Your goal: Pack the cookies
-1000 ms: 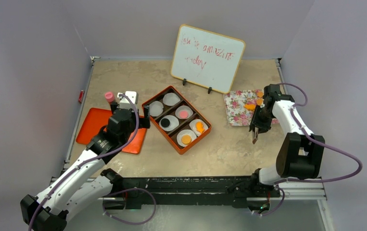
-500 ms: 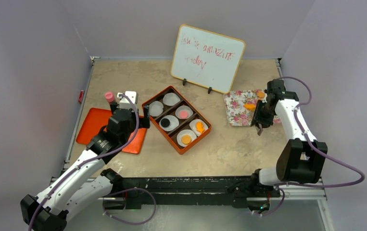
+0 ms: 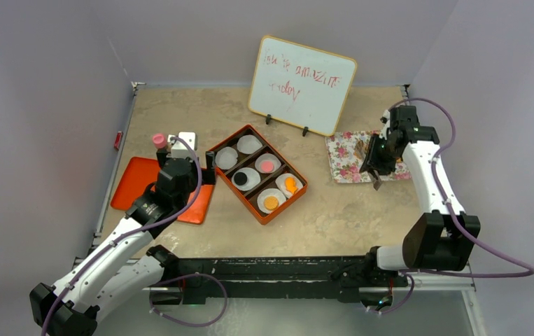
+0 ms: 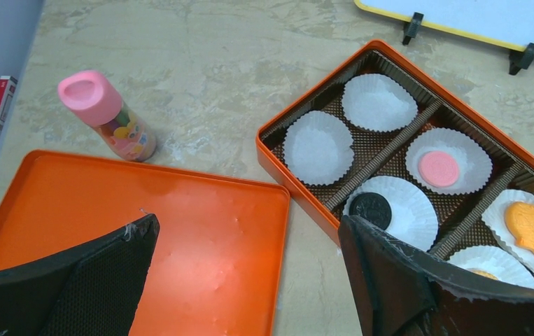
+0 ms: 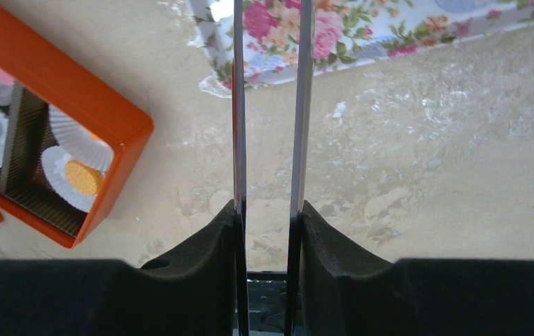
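Note:
The orange box (image 3: 297, 196) holds white paper cups. In them lie a pink cookie (image 3: 267, 166), a black cookie (image 3: 240, 179), a round orange cookie (image 3: 271, 203) and an orange fish-shaped one (image 3: 290, 185); two far cups are empty. My right gripper (image 3: 374, 162) is shut on metal tongs (image 5: 271, 105), hovering at the near edge of the floral plate (image 3: 348, 159). The tong blades are slightly apart with nothing between them. Cookies on the plate are hidden by the arm. My left gripper (image 4: 246, 238) is open and empty between the orange lid (image 4: 180, 238) and the box (image 4: 299, 182).
A whiteboard (image 3: 302, 84) stands at the back. A pink-capped bottle (image 3: 159, 141) sits behind the orange lid (image 3: 129, 183). A small red item (image 3: 117, 140) lies at the left wall.
My right arm has moved up, lifting the tongs at the floral plate's near edge. The left arm has barely moved.

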